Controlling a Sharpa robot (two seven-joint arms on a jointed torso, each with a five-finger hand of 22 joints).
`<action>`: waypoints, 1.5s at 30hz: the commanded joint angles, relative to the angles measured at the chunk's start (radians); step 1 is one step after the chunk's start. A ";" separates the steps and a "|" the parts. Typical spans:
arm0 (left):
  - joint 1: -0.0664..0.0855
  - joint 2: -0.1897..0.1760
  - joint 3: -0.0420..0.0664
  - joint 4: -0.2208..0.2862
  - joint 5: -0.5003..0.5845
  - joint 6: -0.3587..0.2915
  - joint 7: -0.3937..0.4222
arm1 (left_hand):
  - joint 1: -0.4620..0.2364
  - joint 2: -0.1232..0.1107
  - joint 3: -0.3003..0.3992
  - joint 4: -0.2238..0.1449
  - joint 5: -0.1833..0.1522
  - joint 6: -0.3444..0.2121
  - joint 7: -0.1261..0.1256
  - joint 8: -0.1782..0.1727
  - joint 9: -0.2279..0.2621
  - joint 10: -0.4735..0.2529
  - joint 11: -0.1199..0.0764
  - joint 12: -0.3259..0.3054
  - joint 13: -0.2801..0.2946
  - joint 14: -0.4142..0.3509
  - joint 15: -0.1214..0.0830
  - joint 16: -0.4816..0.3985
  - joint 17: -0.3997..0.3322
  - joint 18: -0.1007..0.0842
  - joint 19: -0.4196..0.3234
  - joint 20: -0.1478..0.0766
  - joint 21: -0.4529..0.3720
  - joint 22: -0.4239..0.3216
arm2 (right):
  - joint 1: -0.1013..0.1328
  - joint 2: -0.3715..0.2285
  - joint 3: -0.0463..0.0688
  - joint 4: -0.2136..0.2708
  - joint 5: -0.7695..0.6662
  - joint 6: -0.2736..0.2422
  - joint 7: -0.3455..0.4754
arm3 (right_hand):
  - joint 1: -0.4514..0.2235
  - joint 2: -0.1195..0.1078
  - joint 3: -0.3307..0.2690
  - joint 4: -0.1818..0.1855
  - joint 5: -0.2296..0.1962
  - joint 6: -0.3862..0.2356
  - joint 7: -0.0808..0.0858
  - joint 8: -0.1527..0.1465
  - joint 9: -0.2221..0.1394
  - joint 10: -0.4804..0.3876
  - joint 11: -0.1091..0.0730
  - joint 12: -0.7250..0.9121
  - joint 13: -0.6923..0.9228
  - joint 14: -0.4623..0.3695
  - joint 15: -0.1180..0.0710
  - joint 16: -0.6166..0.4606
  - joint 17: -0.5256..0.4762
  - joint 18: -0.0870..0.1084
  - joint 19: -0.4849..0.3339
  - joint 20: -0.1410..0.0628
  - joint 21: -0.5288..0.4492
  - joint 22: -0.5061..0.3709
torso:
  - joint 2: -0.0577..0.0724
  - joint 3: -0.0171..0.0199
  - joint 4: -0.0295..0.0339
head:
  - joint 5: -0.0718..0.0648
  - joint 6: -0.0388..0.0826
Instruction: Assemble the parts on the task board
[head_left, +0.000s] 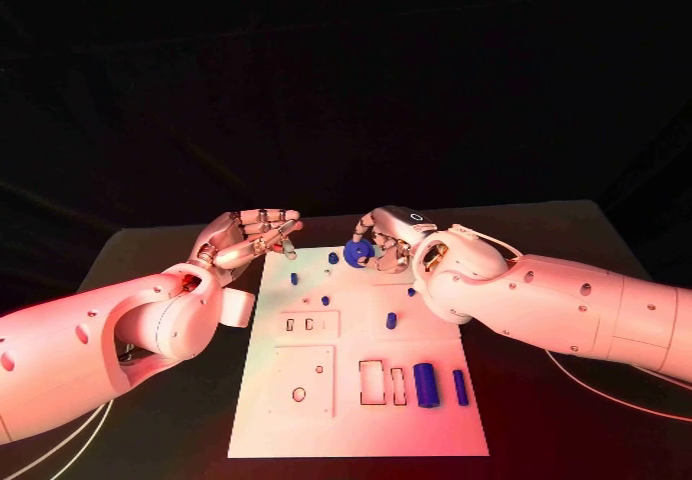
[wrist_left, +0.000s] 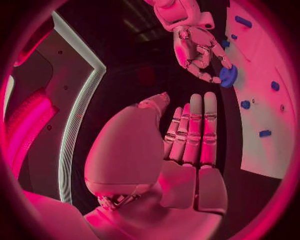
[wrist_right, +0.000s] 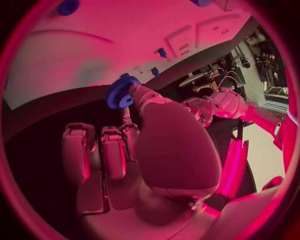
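- Head view: the right hand (head_left: 387, 238) pinches a blue gear (head_left: 358, 252) above the top edge of the white board (head_left: 361, 400), mid-frame. The left hand (head_left: 248, 238) hovers upper left, fingers loosely curled, holding nothing. Two blue cylinders (head_left: 427, 385) lie lower right on the board.
- Left wrist view: the left hand's fingers (wrist_left: 194, 132) are straight and empty; the gear (wrist_left: 229, 76) sits upper right in the other hand.
- Right wrist view: the gear (wrist_right: 120, 91) is pinched at the fingertips, upper left, beside the board edge.

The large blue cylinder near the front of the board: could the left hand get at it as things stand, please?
Probably yes. The left hand holds nothing, and the large blue cylinder lies uncovered on the board; the right hand holds the gear at the far end.
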 joint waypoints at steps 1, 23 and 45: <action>0.001 0.004 0.001 0.001 0.000 0.017 0.010 | 0.007 -0.003 0.003 -0.001 -0.006 -0.003 -0.003 0.005 0.001 0.005 0.002 -0.007 0.001 -0.006 0.003 0.002 0.001 0.013 -0.005 0.000 0.003 0.001 | -0.003 0.029 -0.002 -0.017 -0.018 -0.014 0.016 | -0.004 0.002 0.006 0.001 0.003 0.027 -0.016 0.031 0.007 0.007 -0.001 0.004 0.097 0.102 -0.008 0.006 0.263 -0.011 0.019 -0.005 0.006 0.141 | 0.001 0.0005 0.0010 | 0.001 0.001; 0.001 0.015 0.001 -0.003 0.000 0.013 0.010 | 0.006 -0.004 0.004 -0.001 -0.006 -0.002 -0.003 0.005 0.002 0.005 0.001 -0.007 0.001 -0.007 0.003 0.003 0.001 0.013 -0.007 0.000 0.006 0.003 | -0.045 0.173 -0.011 -0.148 -0.006 0.016 0.024 | -0.010 -0.004 0.012 -0.002 0.002 0.019 -0.014 0.026 0.004 0.006 0.000 0.002 0.095 0.102 -0.009 0.006 0.263 -0.011 0.018 -0.006 0.005 0.140 | 0.002 0.0008 0.0029 | 0.012 -0.009; 0.001 0.017 0.001 -0.003 0.000 0.014 0.007 | 0.006 -0.004 0.004 -0.001 -0.006 -0.002 -0.003 0.005 0.002 0.005 0.001 -0.007 0.001 -0.007 0.003 0.003 0.001 0.013 -0.007 0.000 0.006 0.003 | -0.055 0.218 -0.018 -0.226 -0.014 0.061 0.017 | -0.019 -0.008 0.019 -0.003 0.002 0.010 -0.011 0.021 0.001 -0.004 0.002 -0.007 0.084 0.102 -0.007 0.006 0.263 -0.010 0.014 -0.006 -0.001 0.135 | 0.000 0.0014 -0.0008 | 0.017 -0.013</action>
